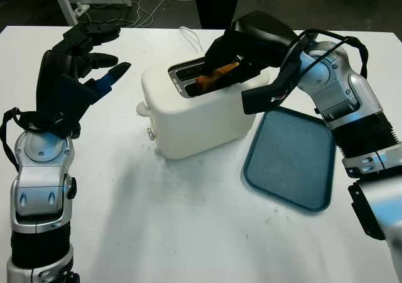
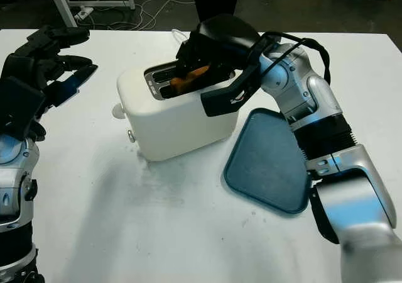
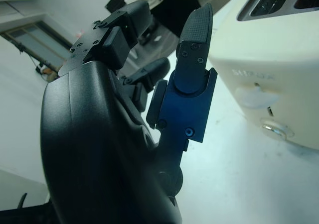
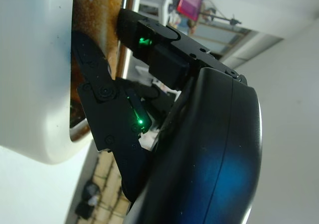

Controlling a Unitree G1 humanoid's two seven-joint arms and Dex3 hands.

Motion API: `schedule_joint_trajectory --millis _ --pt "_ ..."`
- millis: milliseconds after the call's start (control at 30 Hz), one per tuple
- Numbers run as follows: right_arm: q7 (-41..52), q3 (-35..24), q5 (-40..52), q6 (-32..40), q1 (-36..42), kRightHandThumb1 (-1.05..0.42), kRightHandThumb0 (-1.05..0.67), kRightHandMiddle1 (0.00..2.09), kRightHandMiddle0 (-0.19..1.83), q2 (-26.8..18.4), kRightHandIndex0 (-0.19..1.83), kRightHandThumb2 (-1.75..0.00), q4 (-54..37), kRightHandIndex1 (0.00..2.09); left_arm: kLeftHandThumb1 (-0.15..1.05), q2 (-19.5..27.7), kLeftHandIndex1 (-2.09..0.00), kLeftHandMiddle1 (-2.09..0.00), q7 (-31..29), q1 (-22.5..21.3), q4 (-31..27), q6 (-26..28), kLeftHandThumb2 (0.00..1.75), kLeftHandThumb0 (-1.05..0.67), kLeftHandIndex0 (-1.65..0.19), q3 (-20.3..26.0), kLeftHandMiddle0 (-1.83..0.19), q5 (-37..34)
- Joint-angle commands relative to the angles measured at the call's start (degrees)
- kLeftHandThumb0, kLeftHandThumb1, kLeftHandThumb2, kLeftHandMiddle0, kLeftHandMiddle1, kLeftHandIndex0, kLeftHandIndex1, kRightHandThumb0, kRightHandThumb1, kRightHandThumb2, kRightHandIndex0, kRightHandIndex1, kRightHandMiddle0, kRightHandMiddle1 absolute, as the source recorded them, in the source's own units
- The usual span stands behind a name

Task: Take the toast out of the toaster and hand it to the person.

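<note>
Silver forearm segments of both arms sit closest to the head camera, rising from the white bench [image 1: 188,220]. Largest object on it: a cream-white plastic two-slot toaster [image 1: 195,116], standing upright at mid-bench. Just beside it, on the robot's right, lies a dark teal rectangular tray [image 1: 292,160], nothing on it. A person in dark clothing [image 1: 217,0] stands at the far edge of the bench.

Right hand [image 1: 242,53]: positioned over the toaster's top, fingers [image 4: 99,94] reaching into the slot and closing around the browned slice of toast [image 1: 217,75]. The slice leans in the slot, its upper part showing above the rim; it has not cleared the toaster.

Left hand [image 1: 85,63]: raised well to the left of the toaster, open, holding nothing.

Assessment: grasp still being made; extraction is at most barely begun. Outstanding: lift the toast free of the slot, carry it toward the person, release on handover.
</note>
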Motion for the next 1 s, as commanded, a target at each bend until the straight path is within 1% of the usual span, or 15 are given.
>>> schedule_joint_trajectory --millis 0,67,100,167,200,233,267,300,400,500,600,733,900,967 --pt "1.1 1.1 -1.6 1.1 1.0 -0.87 -0.6 0.87 1.08 -0.9 1.13 0.0 -0.3 1.25 0.92 -0.4 -0.55 -0.92 0.4 0.8 -0.4 -0.6 0.09 -0.49 -0.45 0.0 -0.39 0.0" --pt "-0.1 1.3 -2.2 0.7 1.1 -0.88 -0.58 0.92 1.08 -1.1 1.14 0.0 -0.3 1.31 0.92 -0.5 -0.55 -0.92 0.3 0.8 -0.4 -0.5 0.09 -0.5 -0.44 0.1 -0.39 -0.2" --pt "-1.5 1.3 -2.6 0.0 1.3 -0.89 -0.57 1.05 1.07 -1.1 1.13 0.0 -0.1 1.41 0.92 -0.5 -0.55 -0.92 0.2 0.8 -0.4 -0.5 0.09 -0.49 -0.44 0.1 -0.39 -0.3" --pt "-4.4 1.2 -3.1 -1.6 1.6 -0.91 -0.55 1.25 1.04 -1.0 1.16 -0.01 0.5 1.49 0.92 -0.5 -0.55 -0.92 0.1 0.8 -0.3 -0.7 0.09 -0.48 -0.44 0.2 -0.39 -0.4" --pt "-5.6 1.1 -3.1 -2.3 1.8 -0.92 -0.53 1.44 0.99 -0.9 1.15 -0.07 0.8 1.58 0.92 -0.5 -0.56 -0.92 0.1 0.8 -0.2 -1.0 0.09 -0.48 -0.45 0.2 -0.39 -0.3" --pt "-7.3 1.0 -3.3 -3.1 1.9 -0.92 -0.52 1.57 0.95 -0.8 1.12 -0.12 1.2 1.66 0.92 -0.5 -0.56 -0.92 0.2 0.8 -0.1 -1.1 0.08 -0.48 -0.45 0.1 -0.4 -0.1" --pt "-8.6 0.9 -3.6 -3.6 2.1 -0.92 -0.51 1.65 0.93 -0.8 1.12 -0.15 1.3 1.7 0.92 -0.4 -0.56 -0.92 0.3 0.8 -0.1 -0.9 0.08 -0.49 -0.45 0.1 -0.4 0.0" --pt "-9.5 0.7 -3.5 -4.1 2.1 -0.92 -0.51 1.71 0.9 -0.6 1.13 -0.23 1.6 1.73 0.92 -0.5 -0.56 -0.92 0.3 0.9 -0.2 -0.8 0.08 -0.49 -0.45 0.1 -0.4 0.0" --pt "-11.0 -0.2 -1.6 -5.9 2.3 -0.92 -0.49 1.74 0.87 0.0 1.15 -0.32 2.7 1.74 0.92 -0.6 -0.55 -0.92 0.2 0.9 -0.3 -0.5 0.08 -0.48 -0.45 0.1 -0.39 -0.3" --pt "-11.4 -1.1 0.0 -6.6 2.0 -0.92 -0.48 1.74 0.88 0.5 1.17 -0.33 3.6 1.75 0.92 -0.5 -0.55 -0.92 0.0 1.0 -0.5 -0.2 0.08 -0.48 -0.45 0.1 -0.4 -0.4" --pt "-11.4 -2.4 1.3 -5.5 1.5 -0.92 -0.45 1.75 0.87 0.9 1.17 -0.31 3.3 1.75 0.92 -0.6 -0.55 -0.91 0.0 1.1 -0.5 -0.5 0.08 -0.49 -0.45 0.2 -0.4 -0.4" --pt "-10.0 -5.2 5.1 -4.1 0.0 -0.92 -0.44 1.75 0.83 1.3 1.15 -0.33 3.2 1.75 0.92 -0.6 -0.55 -0.91 0.1 1.3 -0.7 -0.3 0.08 -0.49 -0.45 0.2 -0.39 -0.3" --pt "-6.8 -9.2 10.7 0.6 -4.1 -0.92 -0.41 1.75 0.8 1.0 1.09 -0.35 5.1 1.75 0.92 -0.7 -0.55 -0.91 0.2 1.3 -0.9 0.0 0.08 -0.48 -0.45 0.1 -0.39 -0.3" --pt "-6.2 -11.0 13.2 1.0 -6.2 -0.92 -0.41 1.75 0.78 0.6 1.05 -0.37 7.4 1.75 0.92 -0.6 -0.55 -0.91 0.2 1.4 -0.8 -0.1 0.08 -0.48 -0.45 0.0 -0.39 -0.2"
